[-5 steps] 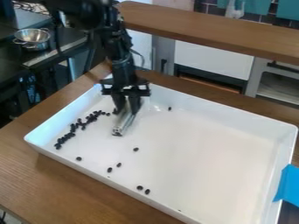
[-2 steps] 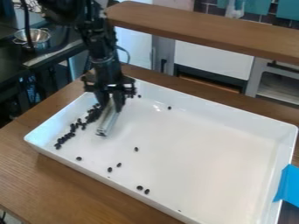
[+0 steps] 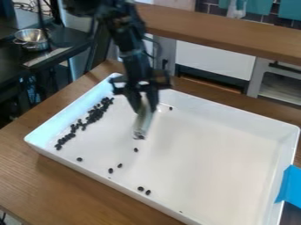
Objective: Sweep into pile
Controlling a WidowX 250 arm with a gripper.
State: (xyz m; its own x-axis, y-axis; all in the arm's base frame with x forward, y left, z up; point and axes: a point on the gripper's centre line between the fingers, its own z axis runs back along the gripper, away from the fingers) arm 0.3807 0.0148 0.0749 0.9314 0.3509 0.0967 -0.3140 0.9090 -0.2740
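White tray [image 3: 217, 145], black beans [image 3: 96, 113], brown wood-grain tabletop [image 3: 64, 184], bright blue tape [image 3: 289, 186], silvery bowl [image 3: 32, 38], teal cloth [image 3: 289, 9].

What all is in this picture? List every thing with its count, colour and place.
small black bean-like bits: too many to count, black, in a slanting band by the tray's left wall
stray bits: at least seven, black, scattered over the tray floor
big rectangular tray: one, white, on the table
wooden table: one, brown, under the tray
tape: one piece, blue, tray's right edge
two-handled metal bowl: one, silver, upper left
wooden ledge: one, brown, top right
slim sweeping tool: one, pale grey, in the claw
claw: one, black, over the tray
robot arm: one, black, from the top
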